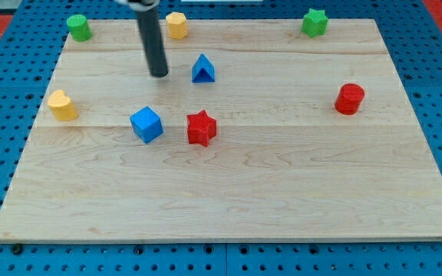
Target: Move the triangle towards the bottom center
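No pincer on your rig, so no grip state. My tip (159, 74) sits left of the blue triangular block (202, 69) on the wooden surface (282, 192); push off-centre and it likely hits the red star block (201, 128).

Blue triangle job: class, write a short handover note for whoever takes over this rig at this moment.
Tip: my tip rests on the board, just to the view's left of the blue triangle, a small gap between them.
Things: the triangle sits in the upper middle. The red star and blue cube lie below it, toward the view's bottom.
Done: nothing visible; the triangle is far from bottom centre.
Left: get above the triangle, push it down, probably skirting the star.
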{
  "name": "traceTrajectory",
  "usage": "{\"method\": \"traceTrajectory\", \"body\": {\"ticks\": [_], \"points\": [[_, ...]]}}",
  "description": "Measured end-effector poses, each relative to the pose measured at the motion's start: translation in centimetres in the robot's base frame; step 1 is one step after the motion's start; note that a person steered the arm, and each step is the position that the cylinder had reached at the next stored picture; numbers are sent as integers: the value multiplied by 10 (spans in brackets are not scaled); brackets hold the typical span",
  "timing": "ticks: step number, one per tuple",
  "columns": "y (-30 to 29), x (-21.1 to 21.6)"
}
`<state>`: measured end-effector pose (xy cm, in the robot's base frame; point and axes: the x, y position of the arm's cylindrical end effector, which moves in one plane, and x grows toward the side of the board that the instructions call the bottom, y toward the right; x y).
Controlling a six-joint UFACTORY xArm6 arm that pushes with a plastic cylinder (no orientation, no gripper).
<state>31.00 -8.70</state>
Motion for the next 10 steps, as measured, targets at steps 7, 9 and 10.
{"method": "traceTrajectory", "body": {"ticks": [7, 9, 10], "points": [[183, 141], [231, 215], [241, 262]]}}
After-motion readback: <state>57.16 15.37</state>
